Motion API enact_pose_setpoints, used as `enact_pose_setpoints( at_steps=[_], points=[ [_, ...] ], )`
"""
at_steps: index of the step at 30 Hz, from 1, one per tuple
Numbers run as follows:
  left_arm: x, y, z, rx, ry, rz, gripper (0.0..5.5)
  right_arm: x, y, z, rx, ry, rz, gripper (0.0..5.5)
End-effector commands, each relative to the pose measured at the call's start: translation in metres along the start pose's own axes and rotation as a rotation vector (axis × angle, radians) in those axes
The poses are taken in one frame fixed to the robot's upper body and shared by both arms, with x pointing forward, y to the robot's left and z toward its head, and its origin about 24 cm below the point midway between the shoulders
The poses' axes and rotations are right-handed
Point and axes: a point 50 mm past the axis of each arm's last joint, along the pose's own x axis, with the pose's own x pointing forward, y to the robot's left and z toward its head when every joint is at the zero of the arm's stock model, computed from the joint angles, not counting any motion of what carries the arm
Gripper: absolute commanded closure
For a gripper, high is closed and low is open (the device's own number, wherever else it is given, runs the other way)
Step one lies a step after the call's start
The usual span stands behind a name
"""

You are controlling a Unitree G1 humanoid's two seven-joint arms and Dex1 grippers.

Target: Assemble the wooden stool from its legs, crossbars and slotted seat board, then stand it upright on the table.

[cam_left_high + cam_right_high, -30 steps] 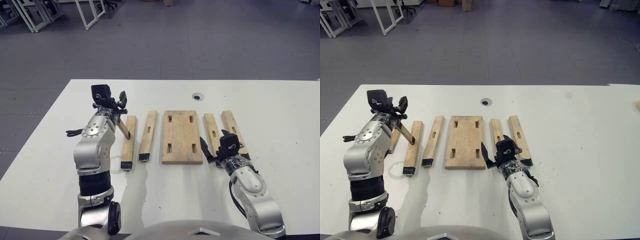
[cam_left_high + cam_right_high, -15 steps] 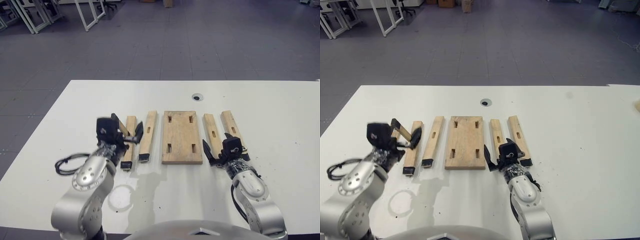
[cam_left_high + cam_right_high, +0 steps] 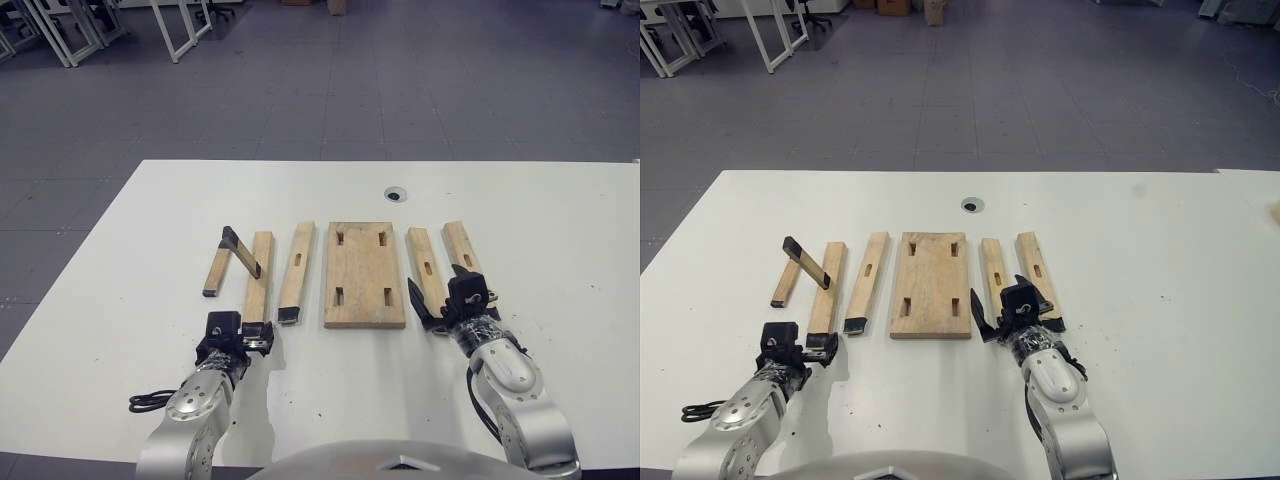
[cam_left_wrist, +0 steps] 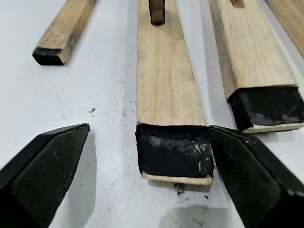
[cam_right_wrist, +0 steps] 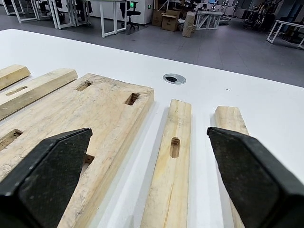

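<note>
Wooden stool parts lie mostly unassembled in a row across the middle of the white desk [image 3: 560, 230]. The seat board [image 3: 364, 273] lies flat at centre frame, its four slots facing up. To its left are the inner left leg [image 3: 295, 272] and the outer left leg [image 3: 258, 283], each with a black cap at the near end. To its right lie the inner right leg [image 3: 424, 270] and the outer right leg [image 3: 460, 250]. At the far left of the row, a flat crossbar [image 3: 216, 268] lies on the desk. A slanted crossbar [image 3: 243, 250] stands up from the outer left leg, its upper end in the air.

Low in the frame's left, the left tool [image 3: 243, 340] sits at the capped end of the outer left leg. It is spread wide, with the cap between its fingers [image 4: 42, 175]: one is just beside the cap, the other well apart. The right tool [image 3: 438, 300], lower right, is likewise spread wide and holds nothing. It is near the close end of the inner right leg, beside the seat board's edge. A round cable hole [image 3: 396, 193] lies beyond the board.
</note>
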Motion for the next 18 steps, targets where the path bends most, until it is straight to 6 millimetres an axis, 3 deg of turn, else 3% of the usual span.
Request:
enact_pose_setpoints(
  at_steps=[1,9,18],
  points=[
    [0.018,-0.001,-0.004,0.035,0.036,-0.023,0.9,0.002,-0.002,0.003,-0.012,-0.002,0.0,1.02],
    [0.014,-0.002,-0.03,-0.094,0.14,0.054,2.04,0.001,-0.006,0.005,-0.022,0.004,-0.006,1.02],
    [0.017,0.0,-0.03,-0.09,0.137,0.082,3.44,0.002,-0.011,0.006,-0.014,0.014,-0.02,1.02]
  ],
)
